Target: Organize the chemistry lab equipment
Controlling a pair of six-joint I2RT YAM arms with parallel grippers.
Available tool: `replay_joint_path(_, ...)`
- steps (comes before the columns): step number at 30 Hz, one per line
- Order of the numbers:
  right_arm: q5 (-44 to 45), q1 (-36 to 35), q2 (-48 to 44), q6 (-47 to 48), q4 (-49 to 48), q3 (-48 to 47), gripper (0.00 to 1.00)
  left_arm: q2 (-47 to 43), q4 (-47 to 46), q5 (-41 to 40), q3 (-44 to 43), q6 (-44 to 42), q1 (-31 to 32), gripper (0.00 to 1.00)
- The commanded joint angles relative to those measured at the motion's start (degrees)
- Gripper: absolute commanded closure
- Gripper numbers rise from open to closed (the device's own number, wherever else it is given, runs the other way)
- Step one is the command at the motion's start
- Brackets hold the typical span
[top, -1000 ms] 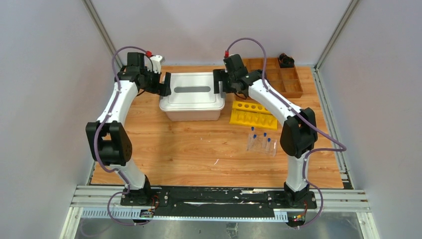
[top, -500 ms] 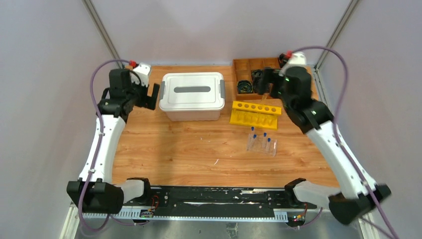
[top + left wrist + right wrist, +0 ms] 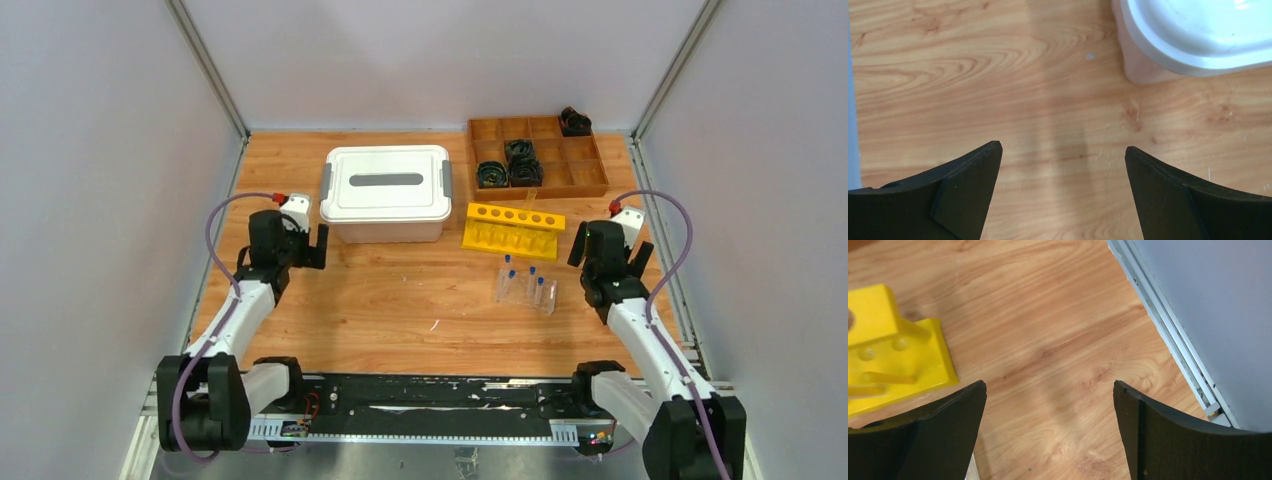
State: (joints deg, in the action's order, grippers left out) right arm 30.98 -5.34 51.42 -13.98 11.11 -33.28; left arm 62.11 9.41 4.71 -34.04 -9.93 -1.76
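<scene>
Left gripper (image 3: 1063, 150) is wide open and empty over the table (image 3: 380, 290), by the white lidded box (image 3: 386, 192). Right gripper (image 3: 1050, 385) is likewise wide open and empty, right of the yellow rack (image 3: 512, 230). The clear tube rack (image 3: 526, 290) with blue-capped tubes (image 3: 509, 259) stands just near-side of the yellow rack.

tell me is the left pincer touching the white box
Apart. The left wrist view shows bare wooden table between the open left pincer and the corner of the white box.
</scene>
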Motion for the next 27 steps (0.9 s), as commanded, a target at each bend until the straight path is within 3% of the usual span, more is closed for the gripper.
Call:
replay_joint_path(1,5.75,1.04,1.21,2.4,-16.22,5.31,0.0,-0.56,-27.34,3.08,7.8,5.69,-0.1,0.0)
replay_joint_path(6,5.78,1.42,5.76,7.77,-33.67,12.18,0.0,6.19,-46.17,8.5,14.69,7.41,-0.03,0.0)
replay_joint_path(12,0.93,1.8,14.81,9.8,-46.33,15.3,0.01,12.47,-48.41,9.16,12.79,5.21,0.0,0.0)
replay_joint_path(14,-1.1,1.75,17.19,10.44,-48.93,15.56,0.02,13.46,-54.99,8.09,15.72,4.77,-0.1,0.0)
replay_joint_path(15,-1.91,1.74,18.22,10.84,-50.35,15.9,0.01,14.94,-62.53,8.32,18.15,5.43,-0.13,0.0)
replay_joint_path(18,-4.17,1.72,20.38,12.21,-56.95,18.36,0.01,13.06,-63.34,7.82,20.52,4.57,-0.19,0.0)
replay_joint_path(21,-6.82,1.74,22.2,13.7,-63.65,20.67,0.0,18.83,-83.32,7.84,27.0,6.35,-0.04,0.0)
replay_joint_path(22,-8.14,1.74,22.31,13.71,-64.08,20.9,0.0,18.1,-82.2,7.09,27.35,6.33,-0.05,0.0)
replay_joint_path(24,-10.14,1.74,22.77,14.55,-63.64,20.48,0.0,14.41,-71.57,5.85,24.91,5.13,0.0,0.0)
replay_joint_path(26,-12.27,1.81,25.54,15.83,-63.61,19.23,0.0,17.27,-74.84,4.19,23.94,7.47,-0.04,0.0)
replay_joint_path(27,-11.8,1.67,28.61,17.04,-70.56,20.67,0.0,17.83,-75.83,3.97,24.17,7.64,0.0,0.0)
